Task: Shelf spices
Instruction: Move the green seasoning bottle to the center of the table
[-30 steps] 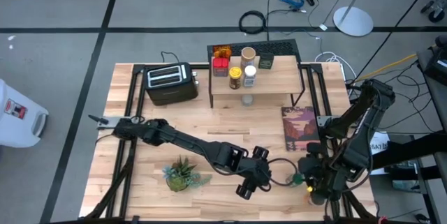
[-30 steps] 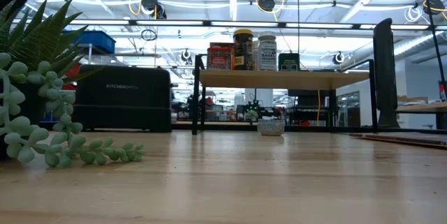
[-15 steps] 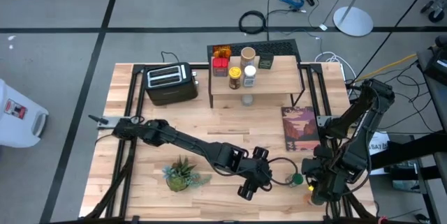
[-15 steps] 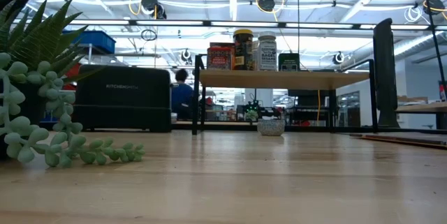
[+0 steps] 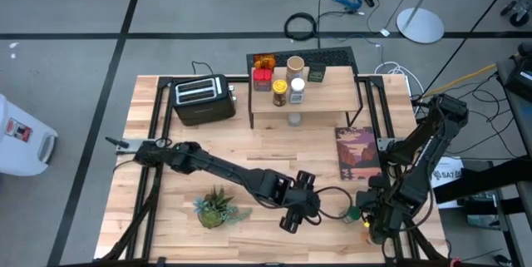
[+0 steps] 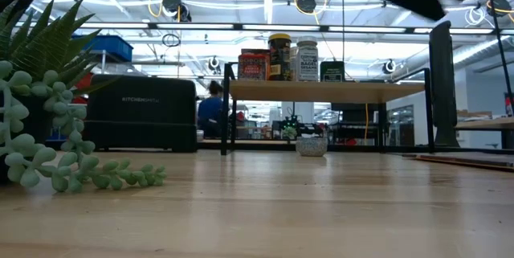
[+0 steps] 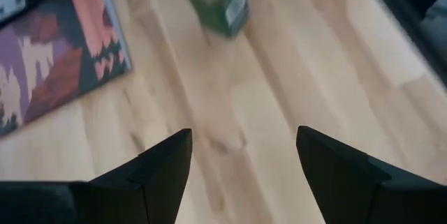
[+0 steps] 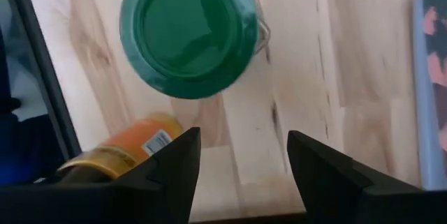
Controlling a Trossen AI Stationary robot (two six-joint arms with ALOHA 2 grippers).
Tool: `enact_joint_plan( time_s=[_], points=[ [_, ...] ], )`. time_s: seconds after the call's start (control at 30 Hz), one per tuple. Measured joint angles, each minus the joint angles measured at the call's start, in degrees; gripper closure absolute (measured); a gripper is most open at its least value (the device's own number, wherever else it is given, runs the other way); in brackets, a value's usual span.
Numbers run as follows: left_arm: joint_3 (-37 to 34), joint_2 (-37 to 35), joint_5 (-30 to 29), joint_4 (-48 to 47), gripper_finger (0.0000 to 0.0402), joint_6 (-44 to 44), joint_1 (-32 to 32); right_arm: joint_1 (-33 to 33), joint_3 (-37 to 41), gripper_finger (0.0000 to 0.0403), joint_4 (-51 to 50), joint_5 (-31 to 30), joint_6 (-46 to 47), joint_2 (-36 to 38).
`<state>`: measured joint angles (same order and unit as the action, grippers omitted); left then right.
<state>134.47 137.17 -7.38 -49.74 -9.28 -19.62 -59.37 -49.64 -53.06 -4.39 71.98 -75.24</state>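
The shelf [image 5: 326, 94] stands at the table's far side with several spices [image 5: 281, 80] on its plank, also seen in the low view [image 6: 283, 57]. A small jar [image 5: 294, 119] stands on the table at the shelf's front. A green-topped container [image 8: 185, 32] stands near the table's near right corner, with an orange labelled bottle [image 8: 126, 154] beside it. My right gripper [image 8: 241, 175] hangs open above the table just beside the green top, pointing down. My left gripper [image 7: 244, 161] is open a little to the left, pointing at the green container [image 7: 218, 1], with bare wood between its fingers.
A picture book [image 5: 357, 152] lies on the table's right side. A black toaster [image 5: 199, 101] stands at the far left, and a small green plant [image 5: 218, 209] near the front left. The table's black frame edge [image 8: 42, 77] runs close by the orange bottle.
My right gripper has come down toward the green-topped container and turned a little about its wrist, staying open. My left gripper has moved a little.
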Motion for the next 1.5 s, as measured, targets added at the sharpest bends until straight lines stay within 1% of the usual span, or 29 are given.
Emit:
enact_joint_plan(
  time_s=[0.1,0.27,0.53,0.83,1.23,1.37,1.5],
  points=[
    [0.0,-0.88,-1.22,-3.19,0.0134,-0.02,0.29,0.17,1.3,0.0202,1.81,-0.02,-1.51,0.0],
    [0.0,-4.32,-3.47,-7.46,0.0134,-0.04,0.76,1.97,3.51,0.0202,6.81,-0.36,-4.56,0.0],
    [0.04,-13.04,-8.98,-12.65,0.0134,-0.26,0.92,7.79,7.42,0.0202,17.81,-1.19,-11.77,0.0],
    [0.09,-21.0,-14.71,-16.87,0.0134,1.49,0.74,14.97,8.02,0.0202,22.65,-4.2,-21.34,0.0],
    [0.07,-24.64,-18.9,-21.99,0.0134,4.1,-0.2,26.96,8.02,0.0202,26.43,-4.13,-35.1,0.0],
    [0.07,-25.38,-20.48,-22.89,0.0134,4.5,-0.62,31.32,8.02,0.0202,28.85,-1.39,-40.01,-0.87],
    [0.06,-25.27,-21.74,-23.66,0.0134,4.49,-0.82,35.48,8.02,0.0202,30.27,0.97,-44.55,-3.77]
  ],
)
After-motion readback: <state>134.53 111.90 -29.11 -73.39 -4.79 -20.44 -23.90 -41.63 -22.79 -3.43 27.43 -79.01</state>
